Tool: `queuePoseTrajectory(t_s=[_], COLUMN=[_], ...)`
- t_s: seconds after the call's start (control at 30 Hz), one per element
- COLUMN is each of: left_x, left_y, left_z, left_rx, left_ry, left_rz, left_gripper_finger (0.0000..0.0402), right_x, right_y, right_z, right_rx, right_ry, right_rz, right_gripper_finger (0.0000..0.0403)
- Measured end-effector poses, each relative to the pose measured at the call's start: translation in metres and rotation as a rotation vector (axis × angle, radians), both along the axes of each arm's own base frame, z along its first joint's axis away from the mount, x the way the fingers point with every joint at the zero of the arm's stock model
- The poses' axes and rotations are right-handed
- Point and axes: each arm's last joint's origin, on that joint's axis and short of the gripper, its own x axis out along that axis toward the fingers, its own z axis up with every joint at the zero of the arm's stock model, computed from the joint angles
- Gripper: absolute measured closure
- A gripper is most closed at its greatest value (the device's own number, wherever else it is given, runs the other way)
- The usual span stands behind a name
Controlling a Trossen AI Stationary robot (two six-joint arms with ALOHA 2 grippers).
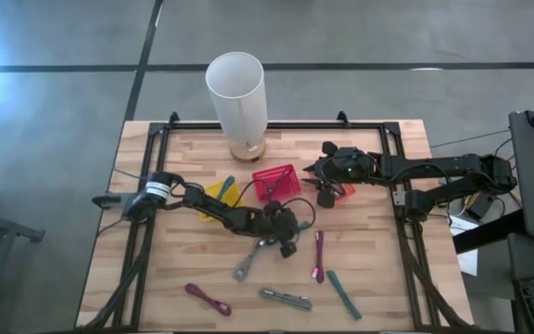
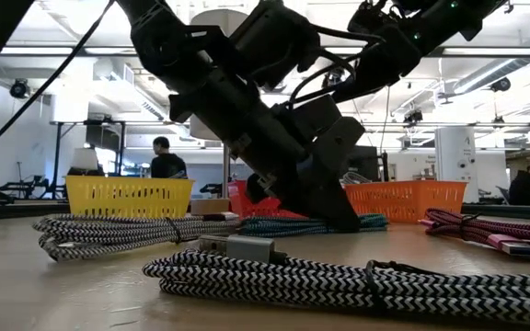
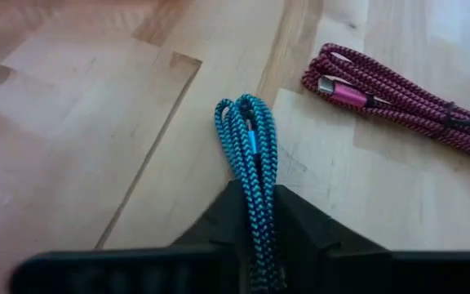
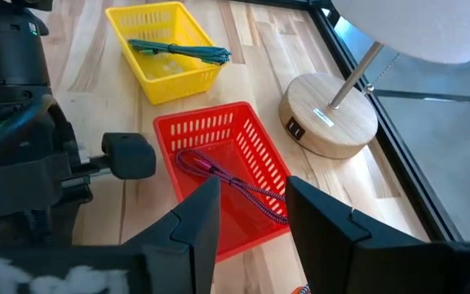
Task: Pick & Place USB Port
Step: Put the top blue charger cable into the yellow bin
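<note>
Left wrist view: the left gripper (image 3: 255,245) is clamping a teal cable (image 3: 250,159), its length running straight ahead along the worktop (image 3: 80,147); a magenta cable (image 3: 398,102) is lying just beyond, alongside.

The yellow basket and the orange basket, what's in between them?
The red basket sits between the yellow basket and the orange basket, seen in the high view.
</note>
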Motion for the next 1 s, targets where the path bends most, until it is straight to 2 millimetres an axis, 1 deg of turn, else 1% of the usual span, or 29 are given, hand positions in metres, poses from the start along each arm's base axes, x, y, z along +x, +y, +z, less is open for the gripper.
queuePoseTrajectory(t_s=[0.07,0.1,0.27,0.37,0.47,0.63,0.73,0.87,1.0], left_x=[0.001,0.003,0.008,0.009,0.004,-0.019,-0.038,-0.068,-0.101], left_y=[0.0,0.0,-0.001,-0.001,-0.001,0.004,0.007,0.009,0.013], left_z=[0.001,0.002,0.01,0.022,0.04,0.075,0.098,0.127,0.138], left_rx=[-0.016,-0.028,-0.057,-0.05,-0.038,0.008,0.085,0.2,0.264], left_ry=[-0.023,-0.034,-0.061,-0.091,-0.099,-0.002,0.051,0.1,0.11], left_rz=[0.003,0.01,0.024,0.015,0.006,0.033,0.101,0.246,0.383], left_gripper_finger=[0.0381,0.0386,0.0374,0.0375,0.0382,0.0383,0.0382,0.0382,0.0382], right_x=[0.0,0.0,0.0,0.0,0.0,0.0,0.0,0.001,0.001], right_y=[0.0,0.0,0.0,0.0,0.0,0.0,0.0,0.0,0.0], right_z=[0.0,0.0,0.0,0.0,0.0,0.0,-0.001,-0.002,-0.003], right_rx=[0.0,0.0,0.0,0.002,0.002,0.002,0.003,0.004,0.005], right_ry=[0.0,0.0,0.0,0.0,0.0,0.002,0.003,0.009,0.01], right_rz=[0.0,0.0,-0.001,-0.002,-0.002,-0.002,-0.002,-0.002,-0.003], right_gripper_finger=[0.0268,0.0268,0.0268,0.0268,0.0268,0.0268,0.0268,0.0268,0.0268])
